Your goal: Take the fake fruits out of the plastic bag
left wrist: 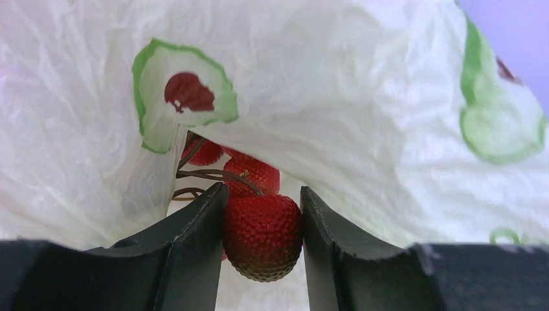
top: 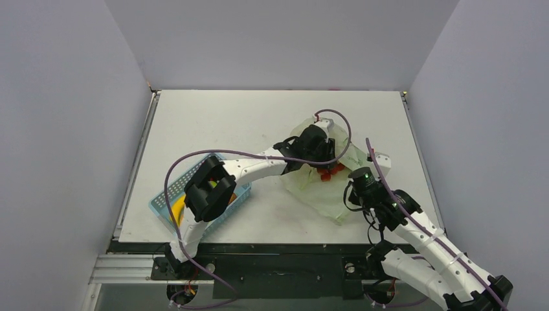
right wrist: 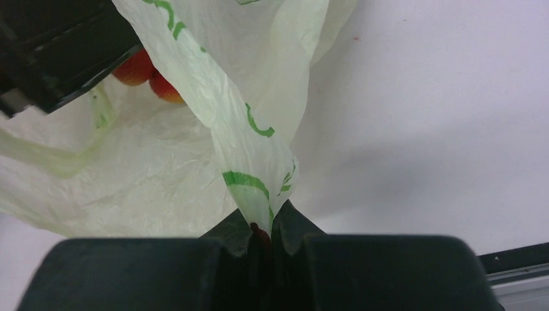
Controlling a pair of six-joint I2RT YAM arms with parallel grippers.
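Note:
My left gripper (left wrist: 262,190) reaches into the mouth of the plastic bag (left wrist: 362,97) and is shut on one bumpy red berry of the berry cluster (left wrist: 262,236). More berries and brown stems lie just behind it. From above, the left gripper (top: 318,161) sits over the pale green bag (top: 317,194), with the red berries (top: 331,172) showing beside it. My right gripper (right wrist: 266,217) is shut on a pinched fold of the bag's edge (right wrist: 256,155), holding it up. No other fake fruits show in the bag.
A blue lattice basket (top: 162,197) holding a yellow fruit (top: 176,211) stands at the near left, partly under the left arm. The left arm's black wrist (right wrist: 58,45) fills the right wrist view's top left corner. The table's front edge (top: 259,241) runs close by.

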